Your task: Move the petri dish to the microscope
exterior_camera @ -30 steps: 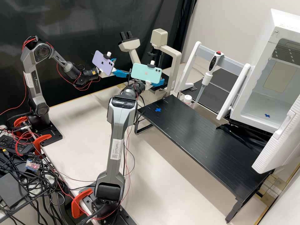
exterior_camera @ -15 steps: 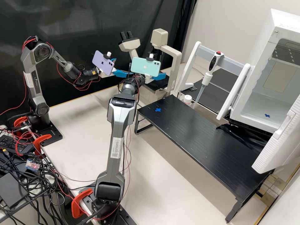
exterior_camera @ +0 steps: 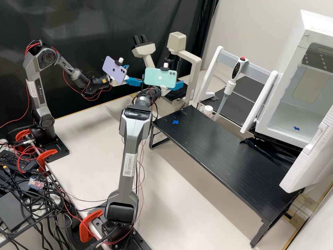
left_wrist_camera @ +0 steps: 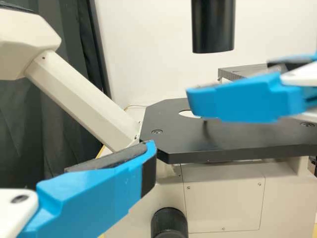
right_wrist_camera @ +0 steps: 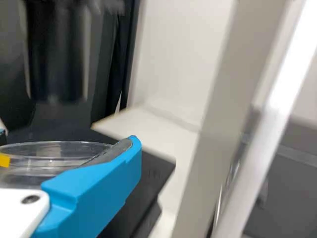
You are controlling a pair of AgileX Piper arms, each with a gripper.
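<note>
Holding a petri dish at the microscope, right claw on duty

OK, going left to right across the high view. Heap of black and red cables first, then the left arm with a purple phone [exterior_camera: 114,70] mounted near its end. The left gripper [exterior_camera: 135,74] has its fingers spread apart, pointing toward the microscope [exterior_camera: 196,69].

Next up, the right gripper [exterior_camera: 177,85], right by the scope's black stage [left_wrist_camera: 237,141], behind a mint phone [exterior_camera: 160,77]. It's pinching the clear petri dish [right_wrist_camera: 54,153]; the right wrist view has one blue finger right against the rim, plus a bit of yellow on the dish's side. Can't tell if the dish is touching the stage or just above it.

Further right there's a low black platform [exterior_camera: 215,149] with a blue cross [exterior_camera: 175,122] on top, and a small white cup [exterior_camera: 208,110] just beyond its far edge. A pipette [exterior_camera: 234,78] hangs upright on a white and grey stand [exterior_camera: 256,71]. Far right is a big white cabinet [exterior_camera: 319,22], door wide open, another blue cross [exterior_camera: 296,128] on its floor.
</note>
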